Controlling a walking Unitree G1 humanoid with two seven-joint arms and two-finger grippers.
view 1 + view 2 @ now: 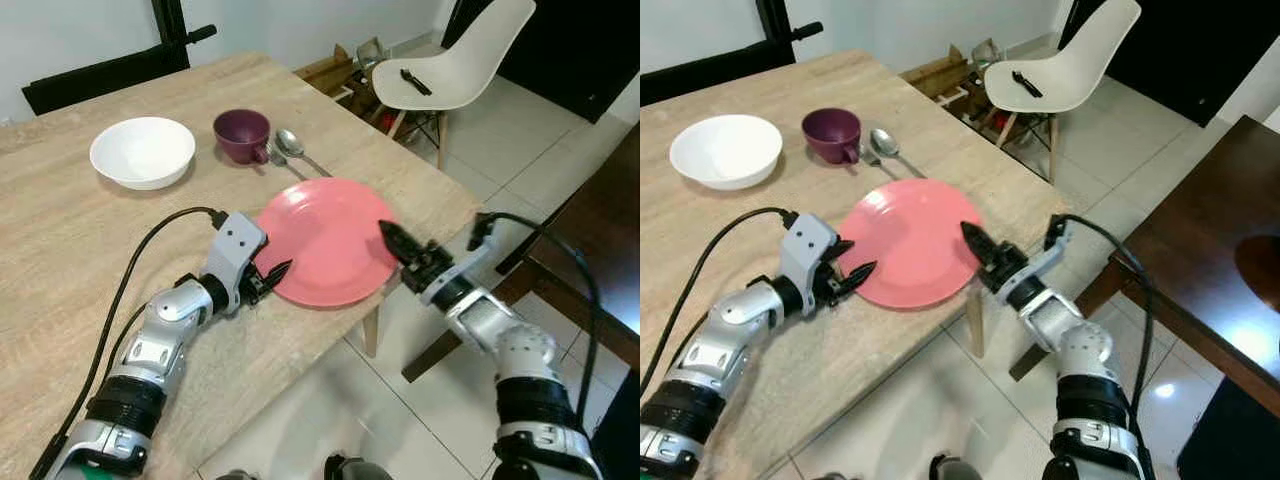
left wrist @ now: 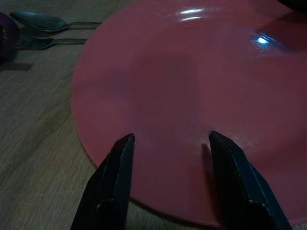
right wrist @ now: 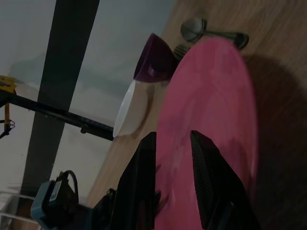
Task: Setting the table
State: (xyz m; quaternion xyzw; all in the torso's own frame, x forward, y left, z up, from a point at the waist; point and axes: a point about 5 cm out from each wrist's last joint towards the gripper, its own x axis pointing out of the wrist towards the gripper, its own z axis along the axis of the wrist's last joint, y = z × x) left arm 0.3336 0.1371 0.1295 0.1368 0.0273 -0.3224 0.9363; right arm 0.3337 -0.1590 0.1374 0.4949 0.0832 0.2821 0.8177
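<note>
A pink plate [image 1: 325, 235] lies on the wooden table [image 1: 60, 230], its near right rim hanging over the table's edge. My left gripper [image 1: 268, 275] is open at the plate's left rim, and its fingertips [image 2: 125, 143] hover just over the rim. From off the table, my right gripper [image 1: 392, 238] reaches over the plate's right rim. Its fingers [image 3: 146, 143] are a narrow gap apart above the pink surface. Behind the plate stand a purple cup [image 1: 242, 134] and a white bowl [image 1: 142, 150]. A spoon [image 1: 292, 144] and a fork [image 1: 277, 156] lie beside the cup.
A white chair [image 1: 455, 65] with a dark object on its seat stands beyond the table's right corner. A dark wooden table [image 1: 1215, 240] is to the right over the tiled floor. My left arm's black cable [image 1: 150, 250] trails across the tabletop.
</note>
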